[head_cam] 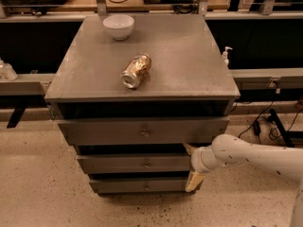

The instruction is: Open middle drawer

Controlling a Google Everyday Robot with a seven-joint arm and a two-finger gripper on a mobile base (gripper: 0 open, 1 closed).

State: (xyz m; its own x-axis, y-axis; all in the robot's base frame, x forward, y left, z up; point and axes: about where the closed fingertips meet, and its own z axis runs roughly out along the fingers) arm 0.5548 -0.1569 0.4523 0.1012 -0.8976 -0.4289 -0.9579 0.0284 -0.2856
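The middle drawer (137,164) is a long grey front with a small round knob (147,164), between a taller top front (142,131) and a shorter bottom front (139,186). It looks closed, about flush with the others. My gripper (191,165) is at the drawer's right end, on a white arm (246,156) coming in from the right. It is open, with one fingertip (188,148) above the front's top edge and the other (191,181) below it. It holds nothing.
On the cabinet top (189,65) lie a tipped drink can (136,71) and a white bowl (118,26). A small pump bottle (226,56) stands behind the right edge. Cables (265,124) lie on the speckled floor at right. Dark shelving runs behind.
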